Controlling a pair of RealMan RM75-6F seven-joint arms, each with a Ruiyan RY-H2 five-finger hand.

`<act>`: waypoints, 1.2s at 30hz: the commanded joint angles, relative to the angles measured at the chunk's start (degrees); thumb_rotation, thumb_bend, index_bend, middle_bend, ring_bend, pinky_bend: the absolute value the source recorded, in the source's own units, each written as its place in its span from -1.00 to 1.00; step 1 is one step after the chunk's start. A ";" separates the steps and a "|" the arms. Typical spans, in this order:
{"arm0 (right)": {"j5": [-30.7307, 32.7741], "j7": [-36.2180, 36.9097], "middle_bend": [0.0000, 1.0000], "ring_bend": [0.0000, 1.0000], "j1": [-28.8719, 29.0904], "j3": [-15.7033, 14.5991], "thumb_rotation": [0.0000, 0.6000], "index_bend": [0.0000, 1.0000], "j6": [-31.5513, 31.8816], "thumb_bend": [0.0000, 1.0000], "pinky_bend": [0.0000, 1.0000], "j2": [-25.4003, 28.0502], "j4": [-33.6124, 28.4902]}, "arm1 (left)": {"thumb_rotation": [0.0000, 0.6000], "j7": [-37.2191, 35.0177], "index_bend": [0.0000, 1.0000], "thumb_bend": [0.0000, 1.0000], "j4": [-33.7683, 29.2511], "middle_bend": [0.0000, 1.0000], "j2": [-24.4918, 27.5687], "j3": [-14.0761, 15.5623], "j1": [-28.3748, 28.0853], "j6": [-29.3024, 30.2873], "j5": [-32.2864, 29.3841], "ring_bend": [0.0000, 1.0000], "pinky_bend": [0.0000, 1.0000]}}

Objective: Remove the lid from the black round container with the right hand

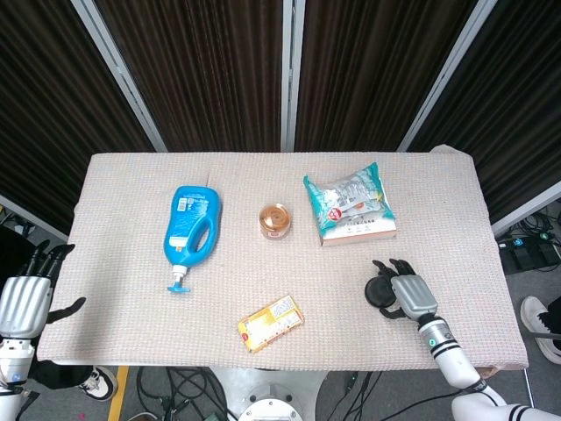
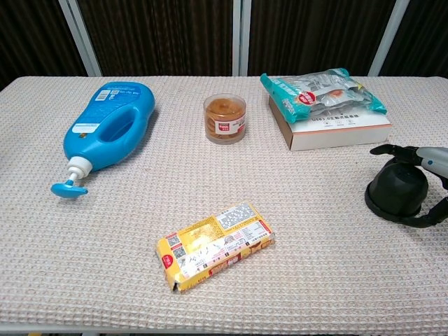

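The black round container [image 1: 380,292] [image 2: 397,190] stands with its lid on, near the table's front right corner. My right hand [image 1: 412,296] [image 2: 435,159] is right beside it on its right. Dark fingers [image 2: 383,149] reach over the top of the container and the thumb [image 2: 428,220] curls by its base, spread around it without a plain grip. In the chest view most of that hand is cut off by the frame edge. My left hand [image 1: 24,298] hangs off the table's left edge, fingers apart and holding nothing.
A blue pump bottle [image 1: 191,226] [image 2: 112,126] lies on its side at the left. A small clear jar [image 1: 275,219] [image 2: 225,118] stands mid-table. A snack bag on a white box [image 1: 352,203] [image 2: 322,91] sits just behind the container. A yellow packet [image 1: 271,323] [image 2: 213,245] lies front centre.
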 commanded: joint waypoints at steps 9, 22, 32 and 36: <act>0.47 -1.01 -0.36 -1.00 -0.34 0.23 1.00 -0.96 1.26 -0.74 -1.00 -0.51 0.31 | 1.00 -0.19 -0.72 -0.73 0.12 -0.69 -0.07 0.04 0.00 -0.20 -0.15 -0.88 -0.37; -3.16 1.12 -0.21 -0.93 -1.40 2.24 1.00 -0.39 8.45 -0.71 -1.00 2.12 -2.41 | 1.00 -0.15 -0.69 -0.73 -0.25 -0.69 0.20 -0.06 0.02 -0.07 -0.14 -0.88 -0.37; -13.18 -1.68 -0.17 -0.87 -2.95 8.02 1.00 -0.33 24.38 -0.71 -1.00 14.47 -18.15 | 1.00 1.21 -0.69 -0.73 -1.69 -0.69 0.50 -0.47 -0.44 0.21 0.43 -0.88 -0.37; -18.62 -1.21 -0.15 -0.81 -4.58 9.77 1.00 -0.29 31.78 -0.71 -1.00 18.19 -24.69 | 1.00 1.93 -0.69 -0.73 -2.30 -0.69 0.53 -0.46 -0.62 0.17 0.72 -0.88 -0.37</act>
